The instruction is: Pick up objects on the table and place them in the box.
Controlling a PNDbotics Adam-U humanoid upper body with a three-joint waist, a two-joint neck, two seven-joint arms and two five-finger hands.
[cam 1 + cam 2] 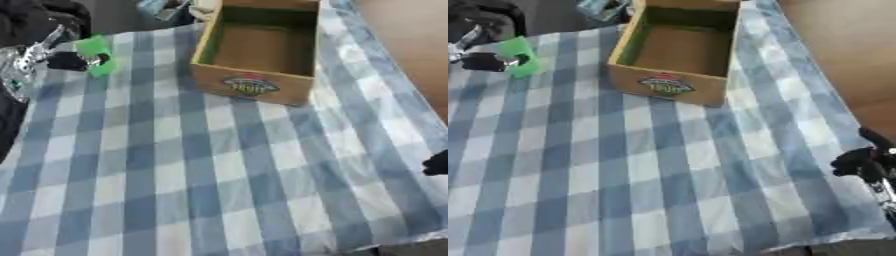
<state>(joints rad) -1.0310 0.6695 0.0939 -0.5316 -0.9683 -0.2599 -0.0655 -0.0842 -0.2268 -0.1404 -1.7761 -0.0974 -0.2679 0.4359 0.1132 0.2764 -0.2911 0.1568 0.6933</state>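
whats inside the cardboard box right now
The cardboard box shows only its bare brown floor and green-tinted inner walls; no object is visible. The near wall hides the strip of floor just behind it.

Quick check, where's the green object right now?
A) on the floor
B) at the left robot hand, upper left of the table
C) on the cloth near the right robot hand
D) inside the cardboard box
B: the green object sits at the left robot hand, to the left of the cardboard box, which looks empty.
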